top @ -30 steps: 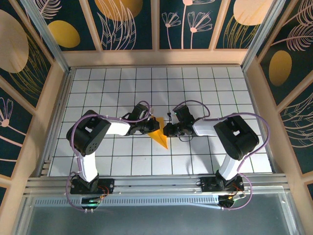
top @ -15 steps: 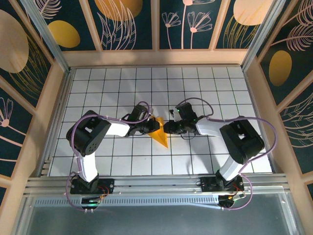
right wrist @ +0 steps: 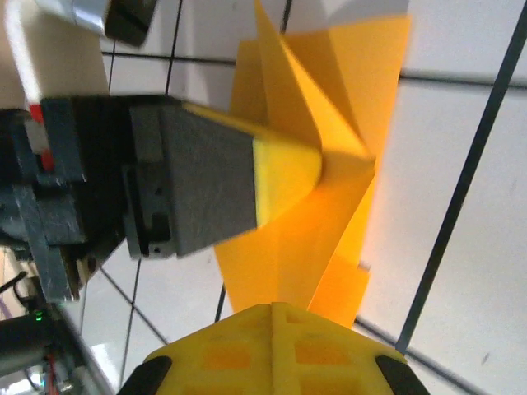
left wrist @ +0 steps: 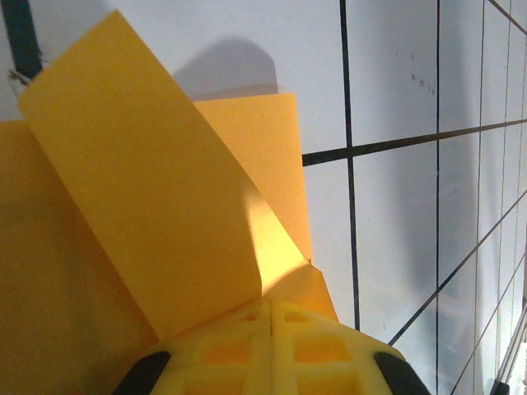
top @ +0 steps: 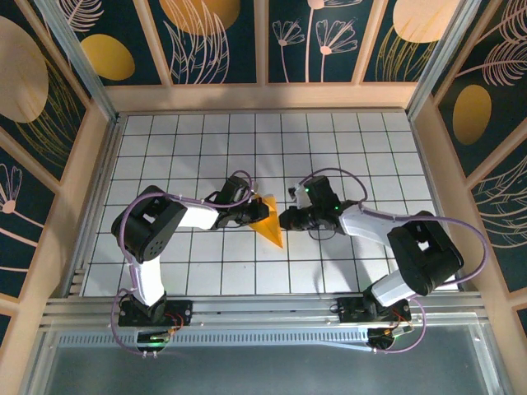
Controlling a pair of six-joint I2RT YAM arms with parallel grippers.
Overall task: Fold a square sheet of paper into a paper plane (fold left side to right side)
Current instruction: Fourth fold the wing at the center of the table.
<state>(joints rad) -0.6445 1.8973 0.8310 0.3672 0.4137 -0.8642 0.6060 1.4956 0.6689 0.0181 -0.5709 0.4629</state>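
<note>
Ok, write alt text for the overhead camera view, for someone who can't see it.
A folded orange-yellow paper plane lies in the middle of a white gridded table, its point aimed toward the near edge. The left gripper and right gripper, both shut, flank it from either side.

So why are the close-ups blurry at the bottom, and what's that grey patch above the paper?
Left wrist view: the left end effector sits too near the lens, so it blurs; the grey patch is the soft shadow of a gripper on the white tile. Right wrist view: same blur on the right end effector. Top view: evenly lit, sharp.
</note>
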